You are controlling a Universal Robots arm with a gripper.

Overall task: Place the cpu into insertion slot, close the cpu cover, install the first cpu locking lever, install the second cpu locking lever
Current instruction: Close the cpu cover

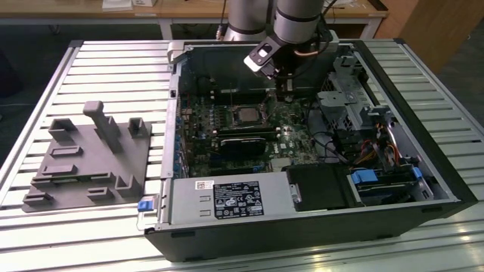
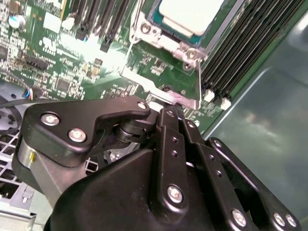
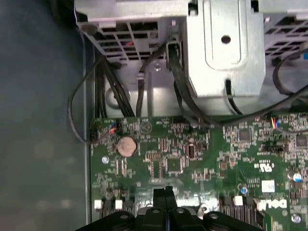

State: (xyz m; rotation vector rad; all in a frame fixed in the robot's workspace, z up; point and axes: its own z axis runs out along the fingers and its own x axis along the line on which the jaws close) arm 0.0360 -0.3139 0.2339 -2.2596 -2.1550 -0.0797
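**Operator:** Where is the cpu?

**Arm:** The cpu (image 2: 190, 14) lies flat in the insertion slot (image 2: 155, 20), silvery top up. The cpu cover (image 2: 172, 42) is still open, with its metal frame tilted up from the slot's edge.

**Operator:** And your gripper?

**Arm:** My gripper (image 2: 169, 111) hangs just beside the insertion slot, low over the green board (image 3: 192, 159). In the exterior view it is to the slot's right and a little behind it. My fingers (image 3: 158, 195) are pressed together, with no gap between them in both wrist views. Their tips are at the free edge of the raised cpu cover. I cannot tell whether any of it is pinched between them.

**Operator:** What else is near the slot?

**Arm:** Black memory sockets (image 2: 240, 43) run alongside it. A round coin battery (image 3: 127, 145) sits on the board, farther from the slot than my fingers are.
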